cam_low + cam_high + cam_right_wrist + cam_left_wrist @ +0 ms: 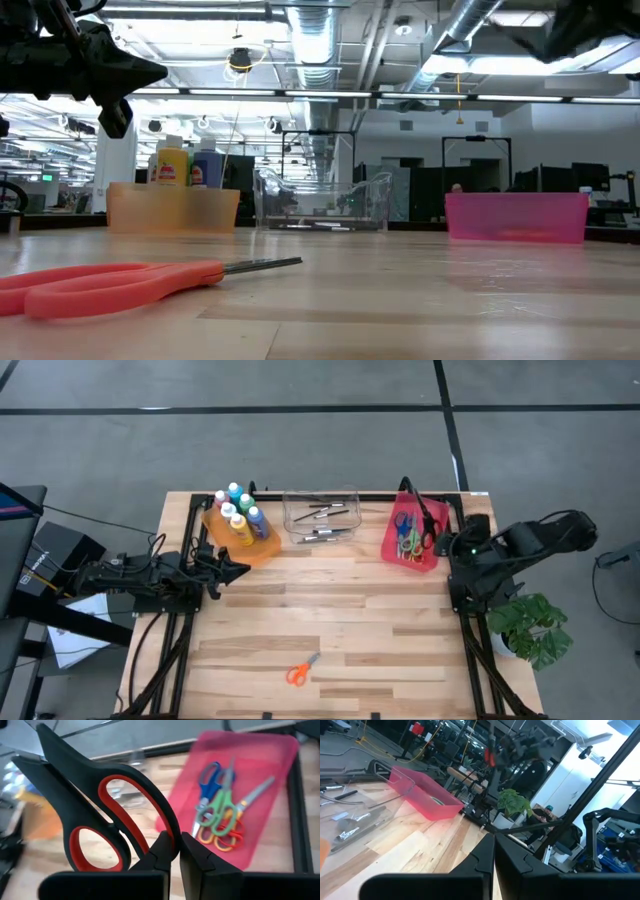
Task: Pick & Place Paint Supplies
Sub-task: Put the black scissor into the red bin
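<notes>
The left gripper (238, 570) hovers by the table's (330, 635) left edge, fingers pressed together on nothing. Paint bottles (238, 512) crowd the orange bin (262, 550) at the far left corner; their labels are too small to read. Thin brushes (322, 512) lie in the clear bin (290, 510) mid far edge. Orange scissors (301, 670) lie near the front edge. The right gripper (175, 851) pinches black-and-red scissors (107, 815) above the red bin (392, 545), where coloured scissors (217, 812) overlap.
</notes>
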`<act>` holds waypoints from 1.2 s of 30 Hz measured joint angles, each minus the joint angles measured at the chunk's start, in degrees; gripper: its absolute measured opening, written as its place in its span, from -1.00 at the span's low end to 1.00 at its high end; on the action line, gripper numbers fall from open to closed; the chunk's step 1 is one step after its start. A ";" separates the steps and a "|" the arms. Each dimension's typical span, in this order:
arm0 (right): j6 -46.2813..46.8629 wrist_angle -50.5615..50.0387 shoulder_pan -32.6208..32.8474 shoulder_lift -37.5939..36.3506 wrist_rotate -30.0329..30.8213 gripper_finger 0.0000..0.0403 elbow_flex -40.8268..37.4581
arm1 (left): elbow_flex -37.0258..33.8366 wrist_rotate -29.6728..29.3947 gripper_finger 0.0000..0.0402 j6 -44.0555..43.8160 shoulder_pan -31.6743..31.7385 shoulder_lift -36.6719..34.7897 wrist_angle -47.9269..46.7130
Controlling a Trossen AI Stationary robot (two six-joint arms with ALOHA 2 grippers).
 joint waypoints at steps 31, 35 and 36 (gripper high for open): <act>6.69 6.66 -27.24 16.63 -14.32 -0.95 -17.86 | 0.00 0.07 -0.97 0.00 -0.01 0.00 0.11; -8.08 12.19 -34.83 21.70 -18.36 -0.95 -17.85 | 0.00 0.07 -0.97 0.00 0.01 0.00 0.11; -10.33 12.62 -36.22 23.01 -19.16 -0.95 -17.85 | 0.00 0.07 -0.97 0.00 0.00 0.00 0.10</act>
